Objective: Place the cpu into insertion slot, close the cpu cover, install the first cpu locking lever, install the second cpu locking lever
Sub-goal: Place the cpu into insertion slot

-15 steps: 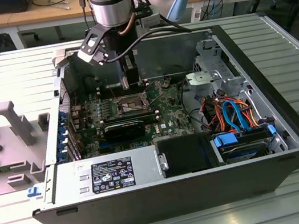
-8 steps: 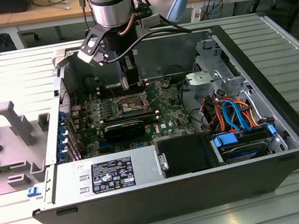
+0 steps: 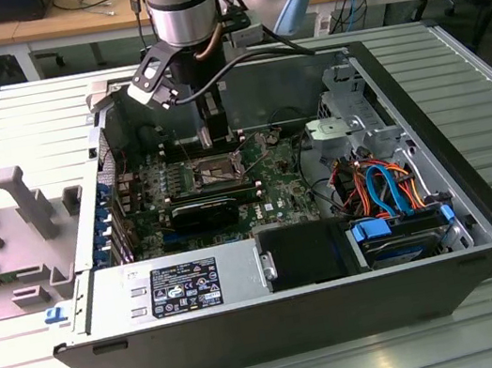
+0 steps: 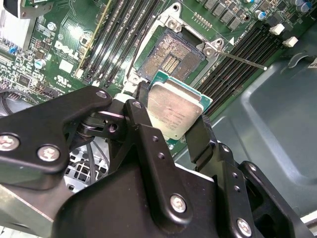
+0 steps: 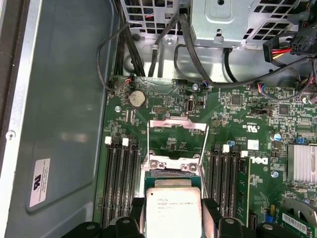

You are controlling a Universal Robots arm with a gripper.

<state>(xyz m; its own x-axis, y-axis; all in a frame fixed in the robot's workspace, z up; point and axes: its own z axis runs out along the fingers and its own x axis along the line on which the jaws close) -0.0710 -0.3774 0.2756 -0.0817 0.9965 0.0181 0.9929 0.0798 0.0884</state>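
My gripper [image 4: 171,120] is shut on the cpu [image 4: 174,108], a silver-topped square chip with a green edge, pinched at two opposite sides. It hangs a little above the insertion slot [image 4: 167,58], whose dark contact field lies bare inside its silver rim. In the first wrist view the cpu [image 5: 173,206] sits between my fingers [image 5: 208,210], and the cpu cover [image 5: 177,130] stands swung back beyond the socket. A thin locking lever [image 4: 242,59] sticks out from the socket, unlatched. In the exterior view my gripper [image 3: 216,137] hovers over the insertion slot [image 3: 210,173] inside the open computer case.
Black memory slots [image 4: 233,64] flank the socket on both sides. A drive cage [image 3: 353,117] and coloured cables [image 3: 385,188] fill the exterior view's right. The power supply [image 3: 178,286] sits at the front, and the case wall [image 5: 64,124] is close beside the board.
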